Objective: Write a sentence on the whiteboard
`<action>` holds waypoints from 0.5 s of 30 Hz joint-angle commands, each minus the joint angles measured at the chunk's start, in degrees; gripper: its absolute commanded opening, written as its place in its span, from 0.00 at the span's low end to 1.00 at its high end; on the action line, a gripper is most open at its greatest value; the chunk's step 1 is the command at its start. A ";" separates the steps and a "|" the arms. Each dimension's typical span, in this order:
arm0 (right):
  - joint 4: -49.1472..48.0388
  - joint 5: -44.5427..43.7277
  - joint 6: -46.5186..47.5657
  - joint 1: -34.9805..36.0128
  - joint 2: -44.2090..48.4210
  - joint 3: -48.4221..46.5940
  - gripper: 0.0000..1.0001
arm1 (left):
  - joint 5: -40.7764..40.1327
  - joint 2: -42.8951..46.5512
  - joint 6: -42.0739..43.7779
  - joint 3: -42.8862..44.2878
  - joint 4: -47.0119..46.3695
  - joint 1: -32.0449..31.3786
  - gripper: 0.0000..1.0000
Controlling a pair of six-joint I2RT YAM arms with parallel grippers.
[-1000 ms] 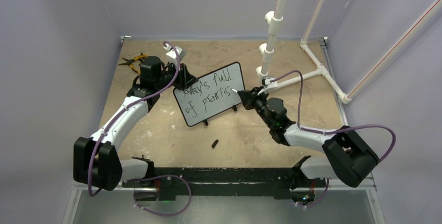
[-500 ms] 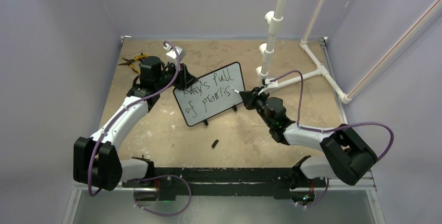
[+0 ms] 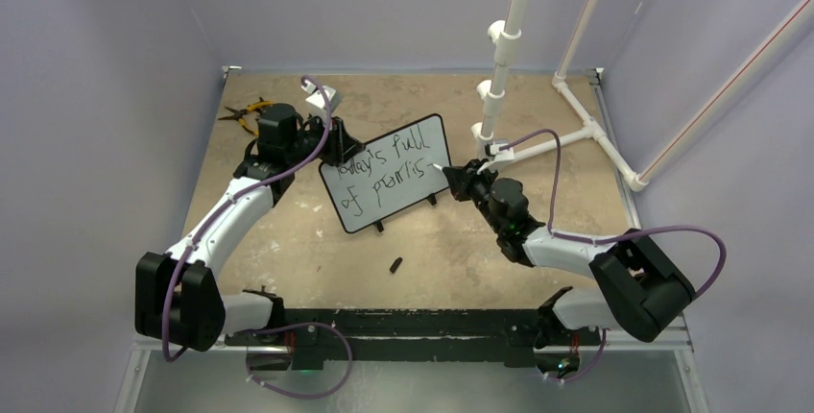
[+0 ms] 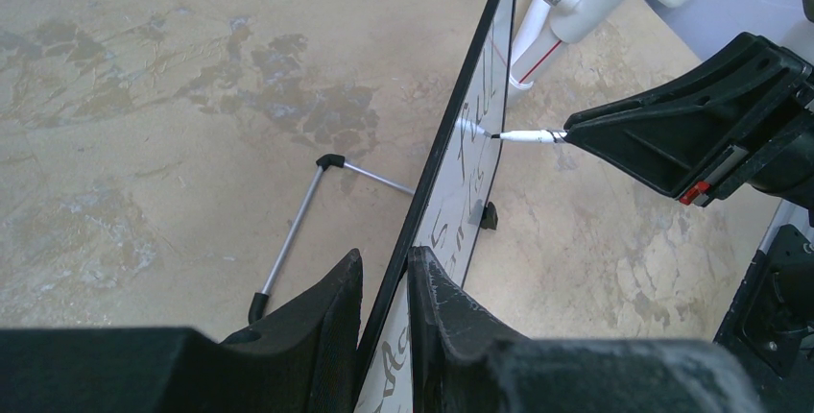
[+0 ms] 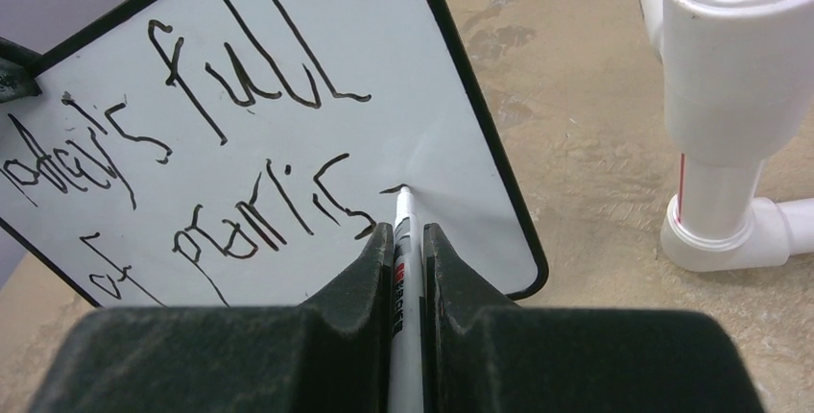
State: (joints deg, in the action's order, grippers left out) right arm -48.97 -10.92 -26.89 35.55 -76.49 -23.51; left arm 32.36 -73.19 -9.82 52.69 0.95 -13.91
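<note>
The whiteboard [image 3: 403,204] stands tilted on its feet at mid table. My left gripper [image 3: 336,150] is shut on its upper left edge, with the frame [image 4: 459,144] between the jaws of that gripper [image 4: 384,261]. The sentence [image 5: 221,134] is in black marker and reads roughly "today's full" over "of promis". My right gripper [image 5: 408,232] is shut on a white marker [image 5: 404,213]. Its tip touches the board just right of the last letter, at a short dash. From the top view the right gripper [image 3: 461,179] is at the board's right edge.
A small black marker cap [image 3: 395,264] lies in front of the board. Yellow-handled pliers [image 3: 245,110] lie at the back left. A white PVC pipe stand [image 3: 499,67] rises just behind my right gripper, close at its right [image 5: 730,96]. A metal prop leg [image 4: 298,230] sits behind the board.
The right arm has shifted slightly, and a short stroke has appeared to the right of the last letter. The left arm and the board have not moved.
</note>
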 commanded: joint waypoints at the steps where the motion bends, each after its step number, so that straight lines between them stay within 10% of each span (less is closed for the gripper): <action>1: -3.66 0.20 1.74 -0.66 0.69 -1.61 0.00 | -0.43 -1.68 0.76 -1.26 4.15 -0.68 0.21; 15: -4.33 4.90 3.58 -0.66 -1.58 -3.03 0.00 | -0.22 -1.96 0.75 -1.17 4.15 -0.68 0.21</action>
State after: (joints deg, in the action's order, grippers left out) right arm -51.42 -7.94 -25.19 35.18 -77.03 -23.90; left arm 32.38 -73.25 -9.82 52.69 0.93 -13.91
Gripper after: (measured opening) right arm 0.129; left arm 0.218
